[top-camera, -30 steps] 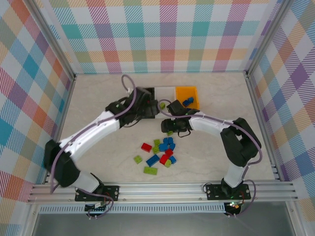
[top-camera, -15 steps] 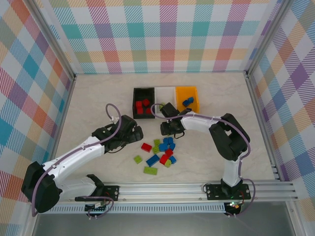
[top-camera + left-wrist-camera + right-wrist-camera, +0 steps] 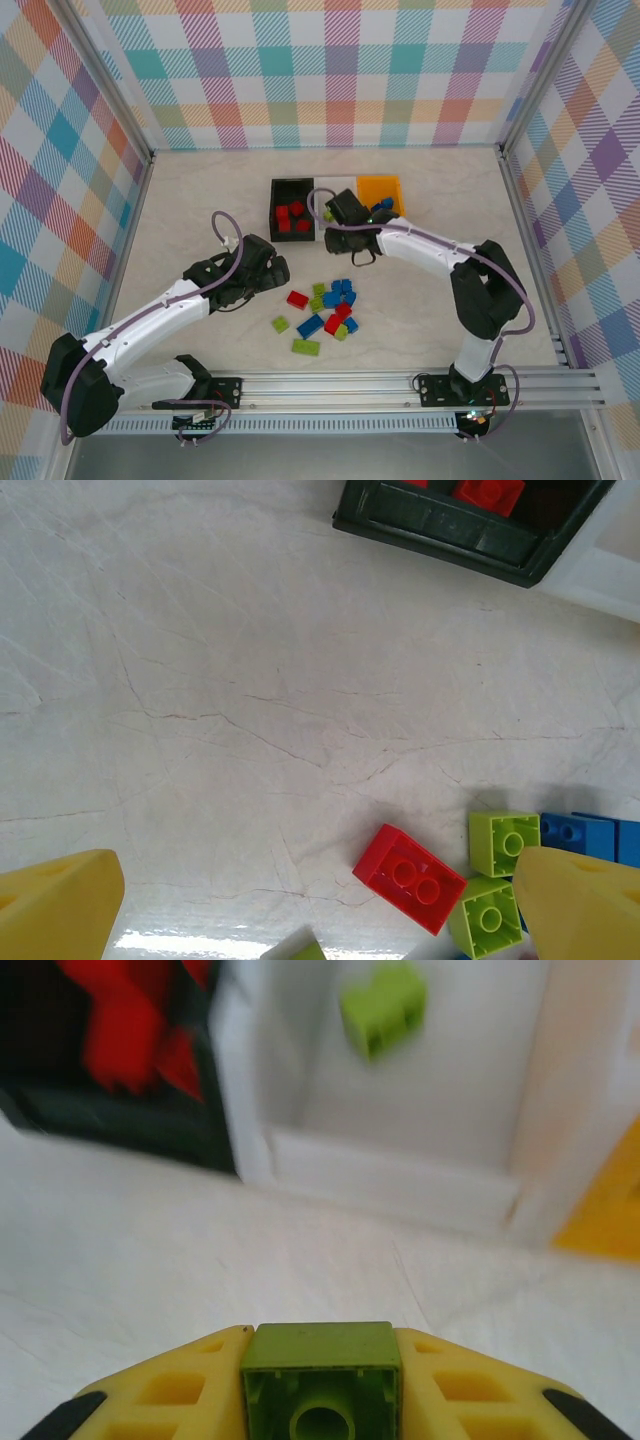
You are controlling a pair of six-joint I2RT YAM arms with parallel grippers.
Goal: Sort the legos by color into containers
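Squeezing a lime green lego [image 3: 320, 1360] in the right gripper [image 3: 343, 212], now higher in frame by the white container [image 3: 390, 1175]; left gripper [image 3: 315, 910] spread wide.

The right hand [image 3: 343, 212] has closed on a green lego [image 3: 320, 1375].

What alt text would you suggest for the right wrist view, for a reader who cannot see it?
The right arm's yellow fingers pinch a lime green brick at bottom centre. Ahead, blurred, the white bin holds another green brick, with the black bin of red bricks on its left and the orange bin's edge on its right.
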